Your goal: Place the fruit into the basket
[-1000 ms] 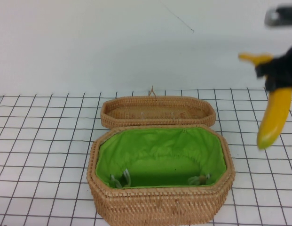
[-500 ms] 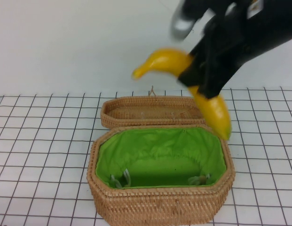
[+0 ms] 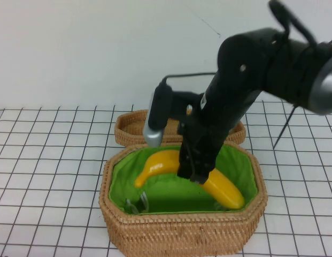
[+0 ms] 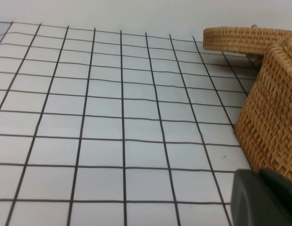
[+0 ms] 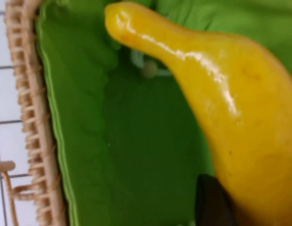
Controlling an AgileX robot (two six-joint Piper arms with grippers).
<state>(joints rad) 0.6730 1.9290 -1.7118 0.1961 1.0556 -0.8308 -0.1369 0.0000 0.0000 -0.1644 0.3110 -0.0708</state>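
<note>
The yellow banana (image 3: 223, 189) lies low inside the green-lined wicker basket (image 3: 182, 233), stretching from its left middle toward its right front. My right gripper (image 3: 194, 170) reaches down into the basket and is shut on the banana's middle. In the right wrist view the banana (image 5: 230, 103) fills the picture over the green lining, with one dark finger (image 5: 209, 203) against it and the basket rim (image 5: 28, 117) at the side. My left gripper (image 4: 261, 199) sits low on the table beside the basket's outer wall (image 4: 272, 122), shut and empty; it is out of the high view.
The shallow unlined wicker lid (image 3: 132, 128) lies just behind the basket, also in the left wrist view (image 4: 240, 40). The right arm's dark body hangs over the basket's right half. White gridded table (image 3: 48, 160) lies all round.
My right arm has swung in from the far right, over the lid, and down, carrying the banana from above the table into the basket.
</note>
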